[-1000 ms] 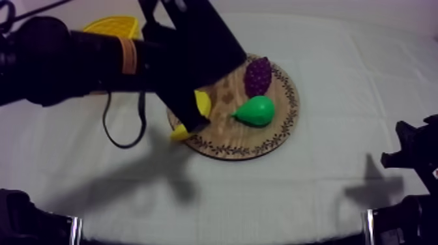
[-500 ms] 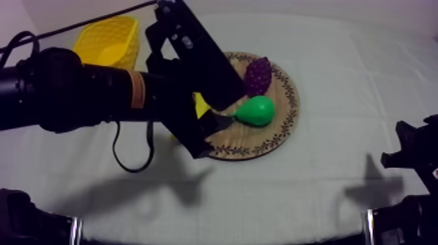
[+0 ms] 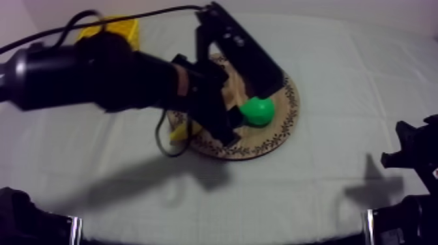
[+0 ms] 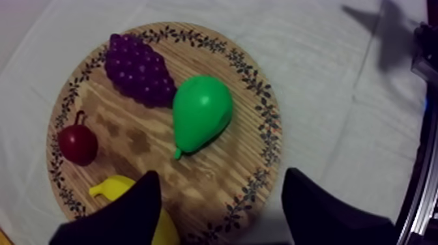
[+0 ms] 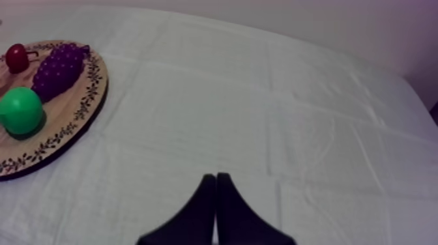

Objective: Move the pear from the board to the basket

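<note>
The left gripper [image 4: 220,186] hangs wide apart and empty over the round wooden board with a patterned rim [image 4: 272,140]; the right gripper [image 5: 216,195] is pressed together. The green toy pear [image 4: 201,112] lies mid-board, its stem toward 7 o'clock. The left wrist view shows a small red fruit [image 4: 78,144]. In the top view, a yellow basket [image 3: 127,32] sits at 10 o'clock.

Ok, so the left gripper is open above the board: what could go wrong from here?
The pear lies close beside the grapes, so a finger of the open left gripper might catch or shove the bunch. The banana sits by one finger and could get knocked off the wooden board. The pear's tapered shape may let it slip out on closing.
</note>
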